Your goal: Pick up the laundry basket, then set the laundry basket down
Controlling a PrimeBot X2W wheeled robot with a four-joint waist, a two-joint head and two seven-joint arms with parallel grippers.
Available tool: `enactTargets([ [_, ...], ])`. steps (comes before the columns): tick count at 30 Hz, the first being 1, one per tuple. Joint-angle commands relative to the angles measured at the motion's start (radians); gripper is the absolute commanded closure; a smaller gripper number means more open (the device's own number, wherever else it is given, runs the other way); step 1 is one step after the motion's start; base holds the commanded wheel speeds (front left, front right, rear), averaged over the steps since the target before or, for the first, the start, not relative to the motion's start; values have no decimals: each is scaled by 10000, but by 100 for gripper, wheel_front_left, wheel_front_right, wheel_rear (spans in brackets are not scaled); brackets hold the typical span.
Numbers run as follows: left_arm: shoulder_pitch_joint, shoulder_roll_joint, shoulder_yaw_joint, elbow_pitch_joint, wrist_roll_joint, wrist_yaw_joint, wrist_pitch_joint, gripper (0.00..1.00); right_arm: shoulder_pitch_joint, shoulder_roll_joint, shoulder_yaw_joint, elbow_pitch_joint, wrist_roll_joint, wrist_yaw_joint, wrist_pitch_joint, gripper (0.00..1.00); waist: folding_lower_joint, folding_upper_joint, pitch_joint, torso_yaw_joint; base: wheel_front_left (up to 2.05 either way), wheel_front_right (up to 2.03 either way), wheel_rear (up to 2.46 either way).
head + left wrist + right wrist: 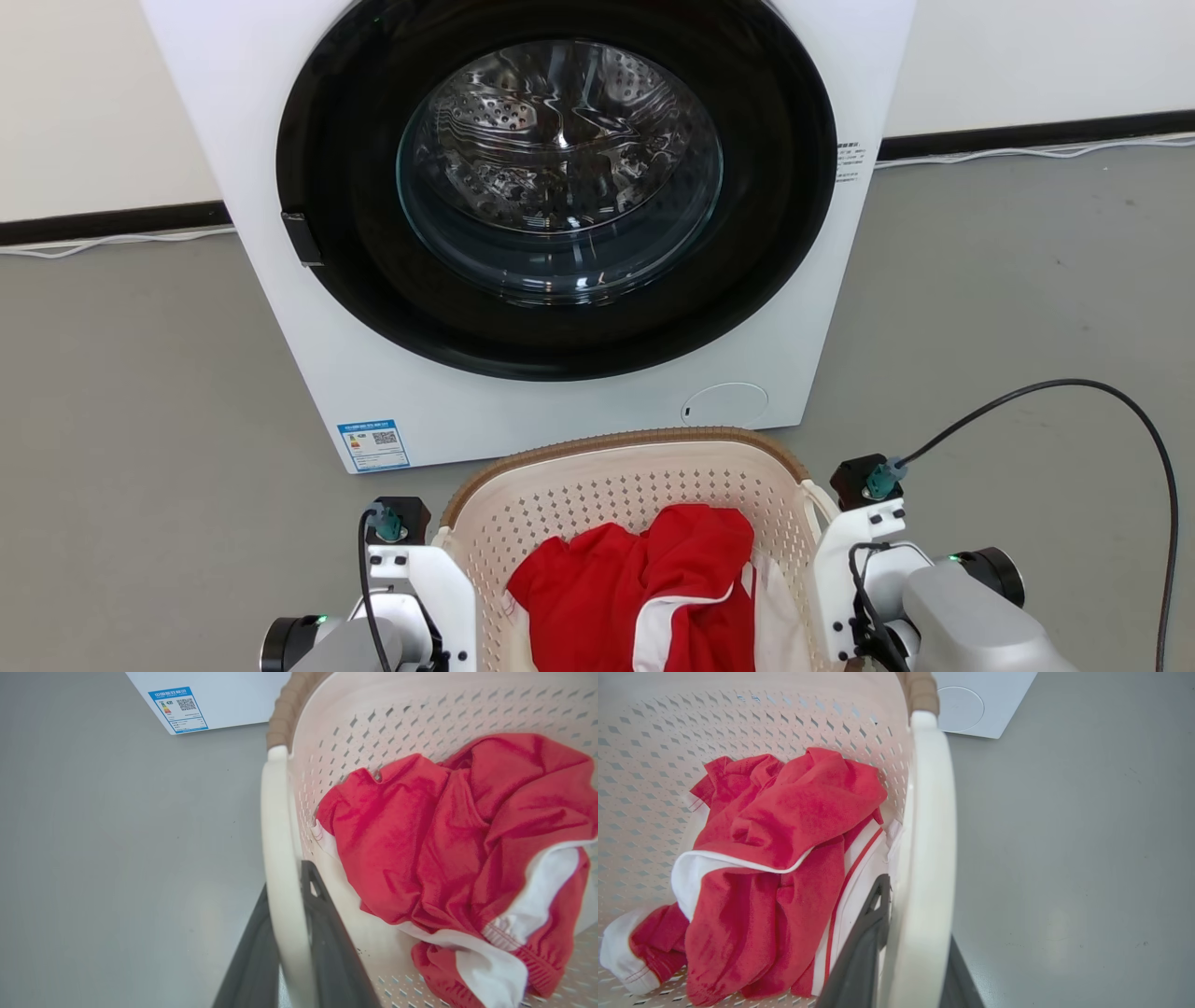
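While my left fingers (329, 938) and right fingers (861, 952) pinch the laundry basket's (597, 495) sides, grasping looks done; setting down remains.

Bright, even light; wrist views bend at edges

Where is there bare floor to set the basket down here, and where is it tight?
Bare grey floor lies left of the washer and basket, and right of them, where a black cable loops. Tight: the narrow strip between washer front and basket rim.
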Motion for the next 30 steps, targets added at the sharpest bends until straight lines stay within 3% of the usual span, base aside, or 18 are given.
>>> enactTargets([
  [1, -315, 284, 155, -94, 9, 16, -130, 100, -219, 181, 208, -261, 23, 175, -128, 100, 1, -1, 0, -1, 0, 0, 0],
  [30, -437, 225, -13, -89, -99, 12, -22, 100, -362, 181, 775, -239, 523, 175, -224, 100, 1, -1, 54, -39, 0, 0, 0],
])
